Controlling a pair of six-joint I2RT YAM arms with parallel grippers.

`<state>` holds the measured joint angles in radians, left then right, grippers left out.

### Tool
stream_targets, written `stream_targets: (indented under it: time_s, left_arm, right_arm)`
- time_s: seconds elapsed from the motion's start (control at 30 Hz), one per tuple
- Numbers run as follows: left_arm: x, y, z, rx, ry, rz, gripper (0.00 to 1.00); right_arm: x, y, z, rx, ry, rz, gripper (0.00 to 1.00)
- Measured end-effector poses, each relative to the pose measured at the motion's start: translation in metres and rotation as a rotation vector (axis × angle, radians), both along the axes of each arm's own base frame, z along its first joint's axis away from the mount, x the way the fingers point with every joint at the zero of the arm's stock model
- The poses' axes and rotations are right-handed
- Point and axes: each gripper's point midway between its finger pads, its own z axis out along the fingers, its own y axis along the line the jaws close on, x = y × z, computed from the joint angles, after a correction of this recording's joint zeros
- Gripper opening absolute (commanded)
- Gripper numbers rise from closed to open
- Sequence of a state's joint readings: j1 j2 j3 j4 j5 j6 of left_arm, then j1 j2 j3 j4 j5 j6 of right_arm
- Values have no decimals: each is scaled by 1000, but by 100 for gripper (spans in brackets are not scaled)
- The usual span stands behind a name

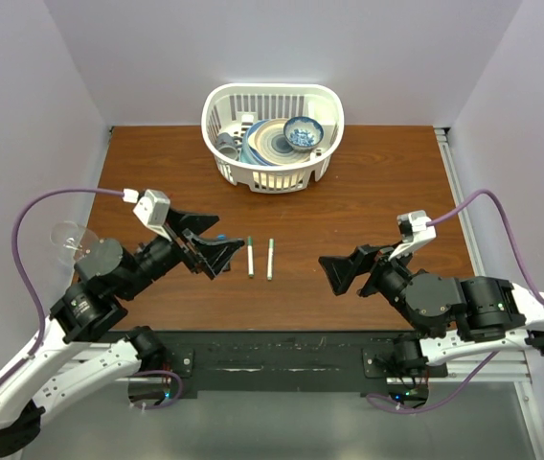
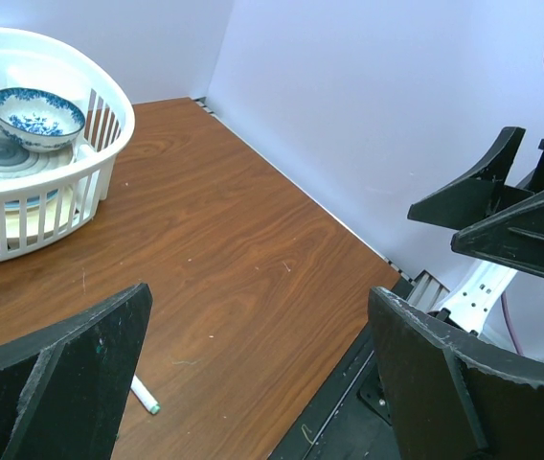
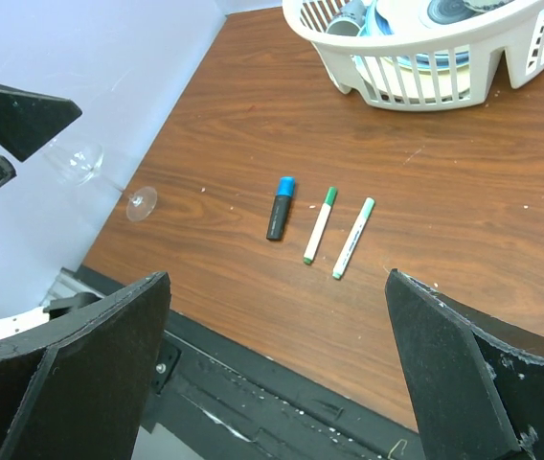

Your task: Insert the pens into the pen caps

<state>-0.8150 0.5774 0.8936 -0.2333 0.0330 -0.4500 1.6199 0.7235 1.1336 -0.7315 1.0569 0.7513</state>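
Two white pens lie side by side on the brown table, the left pen [image 1: 250, 259] and the right pen [image 1: 270, 262]. Each has a green cap on its far end, the left cap [image 1: 250, 240] and the right cap [image 1: 271, 243]. The right wrist view shows both pens [image 3: 317, 228] [image 3: 351, 241] with their caps [image 3: 330, 195] [image 3: 368, 203]. My left gripper [image 1: 224, 236] is open and empty just left of the pens. One pen's near end [image 2: 145, 396] shows by its left finger. My right gripper [image 1: 332, 273] is open and empty to the right of the pens.
A black marker with a blue cap [image 3: 280, 208] lies left of the pens, under my left gripper. A white basket [image 1: 272, 177] of dishes stands at the back. A wine glass [image 1: 66, 238] stands at the table's left edge.
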Motion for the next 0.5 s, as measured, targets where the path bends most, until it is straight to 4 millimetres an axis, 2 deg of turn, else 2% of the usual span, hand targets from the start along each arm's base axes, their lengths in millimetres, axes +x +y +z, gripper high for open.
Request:
stream_targets:
  time_s: [0.5]
  left_arm:
    - [6,-6,-7,21,22,4,100]
  right_arm:
    - [1,-11,7,38,-2,-4,99]
